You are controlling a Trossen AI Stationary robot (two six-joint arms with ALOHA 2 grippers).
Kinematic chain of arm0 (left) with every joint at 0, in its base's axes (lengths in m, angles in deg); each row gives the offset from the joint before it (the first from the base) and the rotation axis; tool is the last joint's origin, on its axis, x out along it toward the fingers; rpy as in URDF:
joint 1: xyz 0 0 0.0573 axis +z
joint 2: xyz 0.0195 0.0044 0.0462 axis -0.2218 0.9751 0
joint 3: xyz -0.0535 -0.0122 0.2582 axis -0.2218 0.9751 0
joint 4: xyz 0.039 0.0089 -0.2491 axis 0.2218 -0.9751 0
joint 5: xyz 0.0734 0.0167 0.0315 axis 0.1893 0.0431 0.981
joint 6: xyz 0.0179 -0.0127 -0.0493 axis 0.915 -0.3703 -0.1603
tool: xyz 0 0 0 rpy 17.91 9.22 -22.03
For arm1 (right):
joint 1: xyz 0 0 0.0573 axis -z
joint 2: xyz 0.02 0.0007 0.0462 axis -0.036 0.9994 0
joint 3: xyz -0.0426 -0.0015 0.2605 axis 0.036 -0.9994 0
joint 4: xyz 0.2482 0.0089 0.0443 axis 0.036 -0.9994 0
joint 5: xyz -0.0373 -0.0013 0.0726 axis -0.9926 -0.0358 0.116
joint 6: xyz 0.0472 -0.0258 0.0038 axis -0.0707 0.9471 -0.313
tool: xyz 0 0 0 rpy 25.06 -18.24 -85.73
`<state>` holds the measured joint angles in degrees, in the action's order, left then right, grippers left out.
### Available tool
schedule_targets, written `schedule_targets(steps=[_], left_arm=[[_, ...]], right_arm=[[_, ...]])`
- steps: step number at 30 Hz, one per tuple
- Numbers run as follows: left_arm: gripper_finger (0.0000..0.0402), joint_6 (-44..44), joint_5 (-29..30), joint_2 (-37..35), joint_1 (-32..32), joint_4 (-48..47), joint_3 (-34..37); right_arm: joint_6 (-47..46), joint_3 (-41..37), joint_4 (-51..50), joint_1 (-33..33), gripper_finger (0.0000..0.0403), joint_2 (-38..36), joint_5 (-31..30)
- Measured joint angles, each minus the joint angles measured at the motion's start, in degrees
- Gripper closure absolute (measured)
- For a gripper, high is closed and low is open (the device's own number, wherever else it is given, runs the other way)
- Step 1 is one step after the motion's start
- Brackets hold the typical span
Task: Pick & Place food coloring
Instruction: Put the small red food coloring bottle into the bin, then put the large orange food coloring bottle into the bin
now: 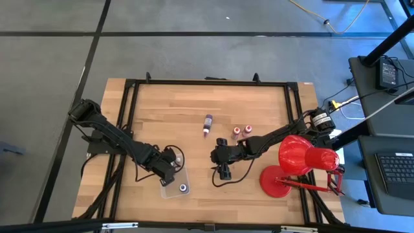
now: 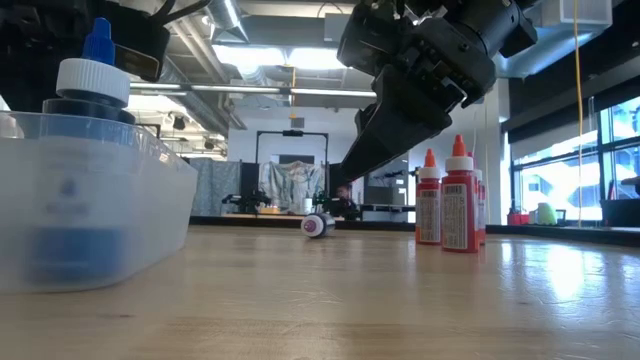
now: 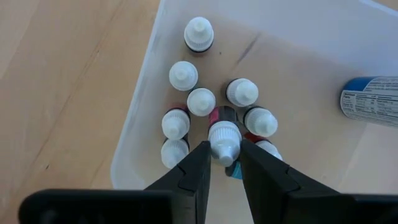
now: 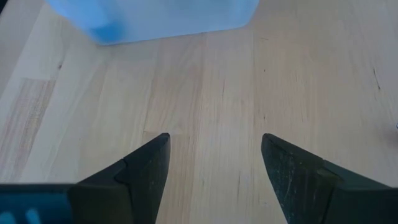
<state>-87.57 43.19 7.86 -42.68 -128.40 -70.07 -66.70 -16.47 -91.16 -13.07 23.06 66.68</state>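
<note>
A large workshop hall with ceiling ducts and tall windows lies beyond the wooden table [image 1: 194,116], which sits on grey floor inside a black frame. At the table's four o'clock corner stands a big red desk lamp [image 1: 299,158], its round base on the wood. The clear plastic tray [image 1: 173,190] rests near the six o'clock edge, slightly toward seven.

The left gripper [image 3: 224,163] hangs over that tray, its fingers clamped on the white cap of one food coloring bottle [image 3: 223,138]; some eight more white-capped bottles [image 3: 186,102] stand clustered around it inside the tray, and a blue-labelled one [image 3: 369,101] stands upright toward the tray's far wall. The right gripper [image 4: 214,163] hovers over bare wood near the table's centre, at about three o'clock from the tray, fingers spread wide and empty.

A longer purple bottle [image 1: 207,124] lies on its side around twelve o'clock from centre. Two small red bottles [image 1: 241,131] stand just beside each other at about two o'clock.
</note>
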Motion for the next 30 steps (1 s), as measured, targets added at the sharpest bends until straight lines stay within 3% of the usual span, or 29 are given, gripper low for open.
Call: schedule_targets(steps=[20, 24, 30], left_arm=[[0.0299, 3.20, -1.68, -2.70, 0.13, -0.38, 0.02], [0.0301, 6.49, 3.64, -6.17, 0.13, -0.61, 0.00], [0.0303, 23.63, 20.05, -9.97, 0.15, -3.26, 0.01]], right_arm=[[0.00, 0.00, 0.01, 0.00, 0.0147, 0.00, 0.02], [0.04, 0.00, 0.01, 0.00, 0.0147, 0.00, 0.02], [0.16, 0.00, 0.06, 0.00, 0.0147, 0.00, 0.01]])
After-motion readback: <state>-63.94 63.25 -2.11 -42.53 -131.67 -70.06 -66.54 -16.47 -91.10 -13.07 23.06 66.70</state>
